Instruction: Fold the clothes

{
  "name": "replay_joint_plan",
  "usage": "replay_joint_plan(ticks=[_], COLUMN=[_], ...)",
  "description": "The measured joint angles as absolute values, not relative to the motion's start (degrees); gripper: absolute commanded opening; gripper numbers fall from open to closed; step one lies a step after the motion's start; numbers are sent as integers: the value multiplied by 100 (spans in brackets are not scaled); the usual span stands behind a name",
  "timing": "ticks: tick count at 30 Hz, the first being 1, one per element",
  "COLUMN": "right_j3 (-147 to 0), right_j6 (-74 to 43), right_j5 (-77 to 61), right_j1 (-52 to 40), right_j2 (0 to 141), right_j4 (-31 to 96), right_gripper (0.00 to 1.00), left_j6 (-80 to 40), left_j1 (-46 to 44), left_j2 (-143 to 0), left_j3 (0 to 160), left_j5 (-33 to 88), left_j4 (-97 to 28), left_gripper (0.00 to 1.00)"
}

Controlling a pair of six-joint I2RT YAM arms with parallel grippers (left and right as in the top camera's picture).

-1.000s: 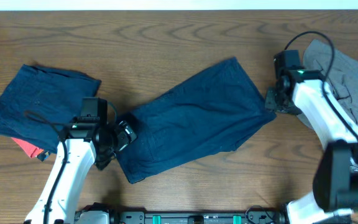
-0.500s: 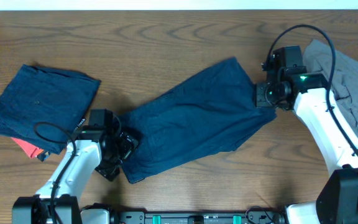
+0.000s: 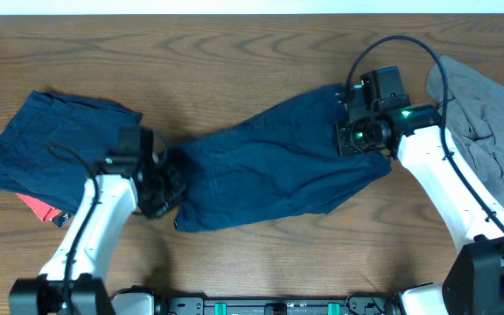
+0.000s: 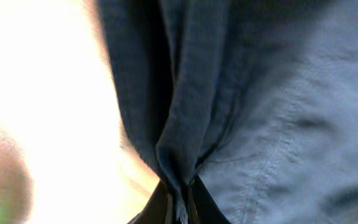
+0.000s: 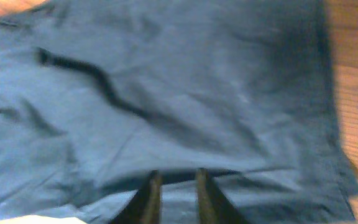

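- Overhead: shorts [image 3: 269, 166] lying spread out, folded pile [image 3: 59, 144] just left of them; left gripper [image 3: 166, 182] at their left end, right gripper [image 3: 355, 137] at their right end.
- Left wrist: left gripper clenching a bunched edge of the shorts.
- Right wrist: fingers [image 5: 148, 198] hovering above the shorts; not gripping.
- Likely starting the fold; next the right gripper moves left toward the end the left gripper holds.

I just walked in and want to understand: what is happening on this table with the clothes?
Two arms are handling the navy blue shorts spread across the middle of the table. The left gripper pinches their left edge between shut fingers; the right gripper hovers above the right end, not gripping. A folded navy pile lies at the left, a grey garment at the right.
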State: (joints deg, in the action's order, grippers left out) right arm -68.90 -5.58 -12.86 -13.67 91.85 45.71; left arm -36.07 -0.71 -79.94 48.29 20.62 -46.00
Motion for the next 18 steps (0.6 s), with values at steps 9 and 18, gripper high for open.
replay_joint_plan(ticks=[9,18], right_j3=[-6849,-6812], right_j6=[-561,-871], right_j5=[-2215,-3411], right_j1=[-2198,-3715], right_j2=[10071,11692], right_j4=[3927,2202], right_gripper=[11,14], left_j6=[-3203,-3140], left_j1=[-71,-71], left_j2=[-7728,-7660], left_j3=[6420,7041], left_j5=[2064,2064], left_j4=[-5994,-6025], left_gripper=[6,6])
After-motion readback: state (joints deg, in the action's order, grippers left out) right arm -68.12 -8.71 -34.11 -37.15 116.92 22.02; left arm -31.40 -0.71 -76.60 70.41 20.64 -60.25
